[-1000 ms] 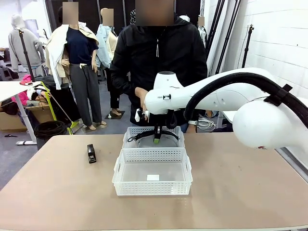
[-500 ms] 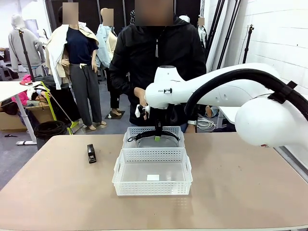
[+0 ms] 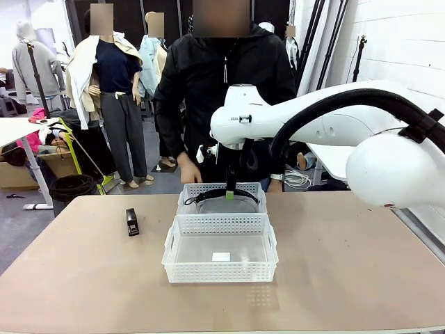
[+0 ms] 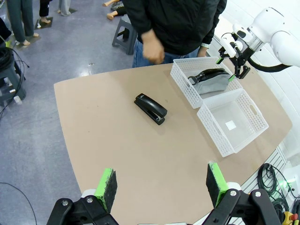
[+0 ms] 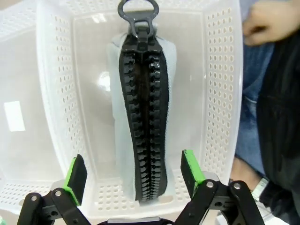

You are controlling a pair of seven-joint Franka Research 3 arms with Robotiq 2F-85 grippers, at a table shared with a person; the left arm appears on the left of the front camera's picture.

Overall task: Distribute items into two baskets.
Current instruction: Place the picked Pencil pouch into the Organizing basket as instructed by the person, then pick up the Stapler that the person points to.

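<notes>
**Figure. The first item placed, the second waiting.** The near basket (image 3: pixel 221 270) stood at the middle of the counter (image 3: pixel 348 264), with nothing in it but a small white label. The far basket (image 3: pixel 208 188) stood directly behind the near basket, touching it, and held a grey pouch (image 5: pixel 117 93) with a coarse black zipper (image 5: pixel 143 117) lying lengthwise. The right gripper (image 5: pixel 132 174) hung just above that pouch with its jaws apart and gripping nothing, so the pouch appeared to be already delivered. The stapler (image 3: pixel 131 222) lay flat on the counter to the left of the near basket, well apart from it. The left gripper (image 4: pixel 161 185) hovered high over the counter's near side, also with jaws apart and holding nothing. The person's hand (image 3: pixel 188 169) hung beyond the far basket, touching nothing.

Judged from this layout, the first placement was complete and the stapler remained to be moved, presumably into the near basket. The next move called for the right arm to lift clear of the basket walls. An arm, most likely the left, then had to descend on the stapler and align its jaws across the narrow width.
</notes>
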